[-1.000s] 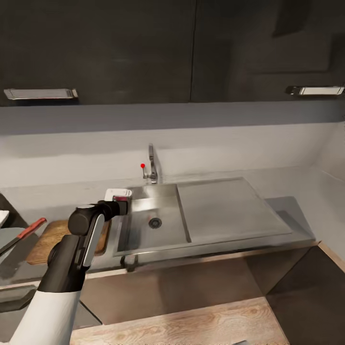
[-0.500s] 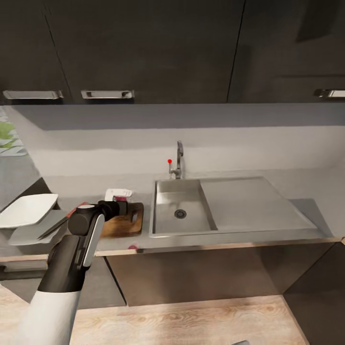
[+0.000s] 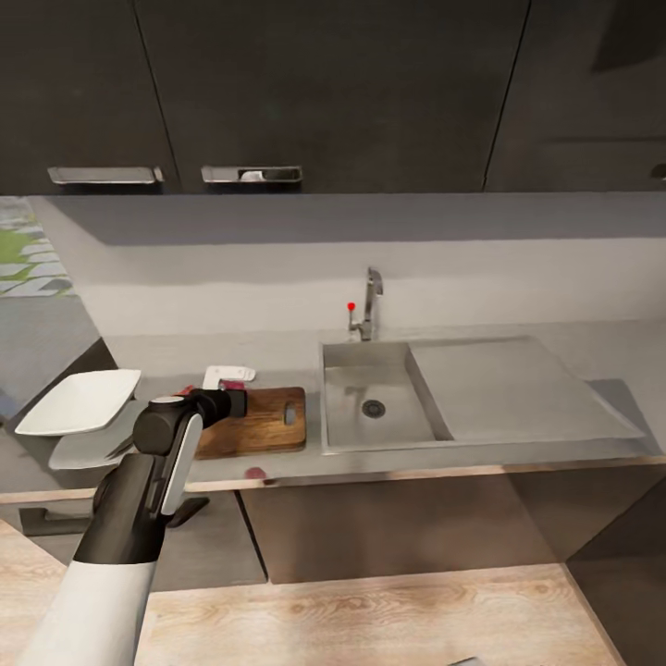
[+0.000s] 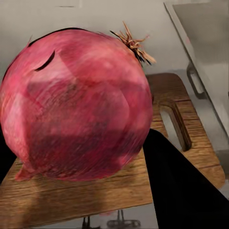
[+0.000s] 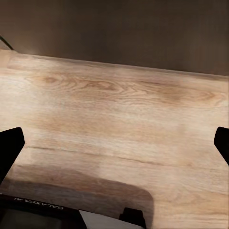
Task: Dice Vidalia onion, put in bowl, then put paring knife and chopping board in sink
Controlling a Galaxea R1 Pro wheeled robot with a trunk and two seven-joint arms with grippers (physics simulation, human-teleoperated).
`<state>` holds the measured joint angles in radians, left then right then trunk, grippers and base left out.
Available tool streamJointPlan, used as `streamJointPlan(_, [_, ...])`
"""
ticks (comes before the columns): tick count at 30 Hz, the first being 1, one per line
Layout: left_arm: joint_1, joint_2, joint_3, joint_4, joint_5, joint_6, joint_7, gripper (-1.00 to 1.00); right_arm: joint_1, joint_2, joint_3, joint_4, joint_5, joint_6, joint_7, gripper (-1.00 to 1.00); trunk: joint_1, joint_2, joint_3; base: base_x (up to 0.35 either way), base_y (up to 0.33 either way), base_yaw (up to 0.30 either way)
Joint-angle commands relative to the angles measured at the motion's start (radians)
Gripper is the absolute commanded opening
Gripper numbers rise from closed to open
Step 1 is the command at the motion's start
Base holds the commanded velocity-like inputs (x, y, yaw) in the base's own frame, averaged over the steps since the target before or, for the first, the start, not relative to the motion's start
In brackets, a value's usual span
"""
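Note:
My left gripper [image 3: 232, 387] is shut on the Vidalia onion [image 4: 76, 105], a pinkish-red bulb held between dark fingers [image 4: 179, 183]. It hangs above the left end of the dark wooden chopping board [image 3: 262, 421], whose handle slot [image 4: 175, 125] points toward the sink [image 3: 379, 400]. The white square bowl [image 3: 81, 400] sits left of the board on the grey countertop [image 3: 277, 363]. The paring knife is mostly hidden behind my left arm; a bit of its red handle [image 3: 185, 390] peeks out. My right gripper [image 5: 114, 148] is open over the wooden floor.
The chrome tap [image 3: 371, 303] with its red-tipped knob [image 3: 351, 306] stands behind the basin, and the drainboard [image 3: 518, 388] stretches to its right. Dark wall cabinets [image 3: 324, 92] hang overhead. Dark base cabinets [image 3: 398, 527] stand below the counter's front edge.
The camera has swung left, so sink and counter have slid right in the picture and the bowl has come into view. The onion stays gripped, now over the board instead of the sink's edge.

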<state>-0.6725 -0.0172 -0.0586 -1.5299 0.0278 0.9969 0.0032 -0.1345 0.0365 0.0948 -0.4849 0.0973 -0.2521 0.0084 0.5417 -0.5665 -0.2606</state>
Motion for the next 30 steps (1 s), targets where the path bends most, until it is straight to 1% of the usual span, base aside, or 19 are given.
streamJointPlan(1, [-0.001,0.000,0.000,0.000,0.000,0.005,-0.002,-1.00,-0.001,0.000,-0.003,0.000,0.010,-0.002,0.001,1.00,0.000,-0.001,-0.003,0.033,0.036,0.000])
streamJointPlan(6, [-0.001,-0.001,0.000,0.013,0.000,0.005,-0.002,-1.00,-0.001,0.000,-0.003,0.000,0.010,-0.002,0.001,1.00,0.000,-0.001,-0.011,0.008,0.009,0.000])
streamJointPlan(12, [-0.001,-0.002,-0.003,0.067,0.000,0.003,-0.002,-1.00,-0.001,0.000,-0.003,0.000,0.010,-0.002,0.001,1.00,0.000,-0.001,-0.021,0.001,0.001,0.000])
streamJointPlan(15, [-0.001,-0.003,-0.011,0.084,0.000,0.003,-0.002,-1.00,-0.001,0.000,-0.003,0.000,0.010,-0.002,0.001,1.00,0.000,-0.001,-0.026,0.000,0.000,0.000])
streamJointPlan(24, [-0.001,-0.003,-0.015,0.091,0.000,0.003,-0.003,-1.00,-0.001,0.000,-0.003,0.000,0.010,-0.002,0.001,1.00,0.000,-0.001,-0.041,0.017,0.000,0.000])
streamJointPlan(30, [-0.001,-0.003,-0.015,0.091,0.000,0.003,-0.003,-1.00,-0.001,0.000,-0.003,0.000,0.010,-0.002,0.002,1.00,0.000,-0.001,-0.051,0.175,0.000,0.000])
